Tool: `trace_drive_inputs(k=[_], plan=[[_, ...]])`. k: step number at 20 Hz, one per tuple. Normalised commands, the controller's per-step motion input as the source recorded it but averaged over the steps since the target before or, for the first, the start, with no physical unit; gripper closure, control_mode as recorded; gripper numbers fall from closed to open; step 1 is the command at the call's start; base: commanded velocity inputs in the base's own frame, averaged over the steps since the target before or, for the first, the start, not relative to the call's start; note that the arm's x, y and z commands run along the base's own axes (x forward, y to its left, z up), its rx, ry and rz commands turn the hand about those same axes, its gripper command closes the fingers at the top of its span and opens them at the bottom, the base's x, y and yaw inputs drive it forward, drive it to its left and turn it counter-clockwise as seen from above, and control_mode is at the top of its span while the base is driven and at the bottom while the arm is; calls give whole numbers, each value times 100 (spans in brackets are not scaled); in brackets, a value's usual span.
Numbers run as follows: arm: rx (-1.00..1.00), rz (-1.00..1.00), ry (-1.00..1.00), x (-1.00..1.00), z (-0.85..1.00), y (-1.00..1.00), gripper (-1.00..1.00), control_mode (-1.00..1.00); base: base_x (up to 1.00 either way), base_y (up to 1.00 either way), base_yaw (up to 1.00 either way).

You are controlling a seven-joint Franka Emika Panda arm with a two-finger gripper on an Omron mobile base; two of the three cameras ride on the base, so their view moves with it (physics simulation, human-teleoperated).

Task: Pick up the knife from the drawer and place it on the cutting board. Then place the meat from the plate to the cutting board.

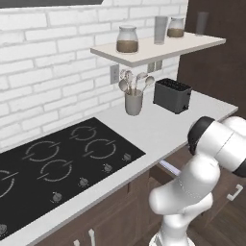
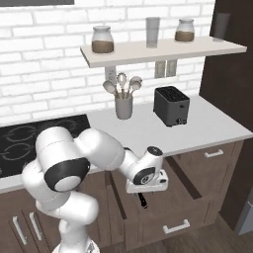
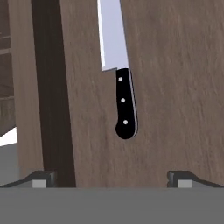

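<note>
Just knife (image 3: 121, 65) on bare drawer (image 3: 175, 87) floor

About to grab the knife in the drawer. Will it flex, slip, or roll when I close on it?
The knife looks rigid, so flexing is unlikely. It lies flat on the drawer floor, so rolling seems unlikely. The glossy black riveted handle may be slippery. The gripper is open.

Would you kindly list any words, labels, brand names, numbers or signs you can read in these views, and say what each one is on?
None: no readable text shows.
The toaster, the shelf jars and the stove knobs are unlabelled.
The knife in the open drawer has three pale rivets on its handle, no brand mark.
</note>
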Motion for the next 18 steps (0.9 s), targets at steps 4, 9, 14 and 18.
trace_drive_inputs(k=[4,9,14,18], plan=[[0,0,0,18,-35,0,-100,-100,0,0,0],[0,0,3,41,-32,0,-100,-100,0,0,0],[0,0,1,28,-23,0,-100,-100,0,0,0],[0,0,0,18,-12,0,-100,-100,0,0,0]])
